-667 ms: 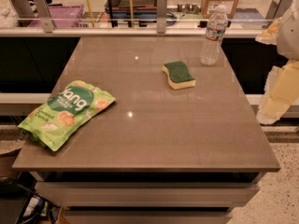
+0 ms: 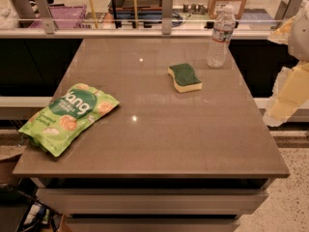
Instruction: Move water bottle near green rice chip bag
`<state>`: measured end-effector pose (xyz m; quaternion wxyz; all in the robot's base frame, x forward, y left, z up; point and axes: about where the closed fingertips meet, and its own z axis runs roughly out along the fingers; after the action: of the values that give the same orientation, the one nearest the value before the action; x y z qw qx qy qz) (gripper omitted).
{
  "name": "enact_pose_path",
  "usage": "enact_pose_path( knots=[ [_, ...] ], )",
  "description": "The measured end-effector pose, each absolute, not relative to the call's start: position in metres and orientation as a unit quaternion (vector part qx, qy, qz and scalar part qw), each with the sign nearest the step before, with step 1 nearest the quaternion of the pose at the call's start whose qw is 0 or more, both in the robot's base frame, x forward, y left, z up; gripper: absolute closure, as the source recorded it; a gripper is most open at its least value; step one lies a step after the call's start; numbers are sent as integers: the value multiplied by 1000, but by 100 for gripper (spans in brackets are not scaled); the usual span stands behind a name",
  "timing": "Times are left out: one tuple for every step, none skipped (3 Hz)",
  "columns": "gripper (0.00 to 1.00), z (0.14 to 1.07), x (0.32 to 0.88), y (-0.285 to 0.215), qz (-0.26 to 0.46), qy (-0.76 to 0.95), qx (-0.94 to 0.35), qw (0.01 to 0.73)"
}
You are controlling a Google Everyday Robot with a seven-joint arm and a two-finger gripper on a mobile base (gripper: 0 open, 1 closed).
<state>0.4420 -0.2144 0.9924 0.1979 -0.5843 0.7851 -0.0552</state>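
The water bottle [image 2: 220, 36] is clear and ribbed, with a white cap and a white-and-red label. It stands upright at the far right corner of the brown table [image 2: 159, 144]. The green rice chip bag [image 2: 70, 116] lies flat at the left edge of the table, far from the bottle. My gripper [image 2: 286, 96] and arm show as pale cream shapes at the right edge of the view. They are off the table's right side, below and to the right of the bottle, and touch nothing.
A green-and-yellow sponge [image 2: 184, 77] lies between the bottle and the table's middle. A rail with metal posts [image 2: 167, 6] runs behind the table's far edge. Boxes and clutter stand behind the rail. Floor shows at the lower right.
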Motion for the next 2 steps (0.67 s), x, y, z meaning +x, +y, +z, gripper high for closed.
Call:
enact_pose_path(
  knots=[
    [0, 992, 451, -218, -59, 806, -543, 231],
    [0, 988, 465, -223, -61, 830, -479, 278]
  ],
)
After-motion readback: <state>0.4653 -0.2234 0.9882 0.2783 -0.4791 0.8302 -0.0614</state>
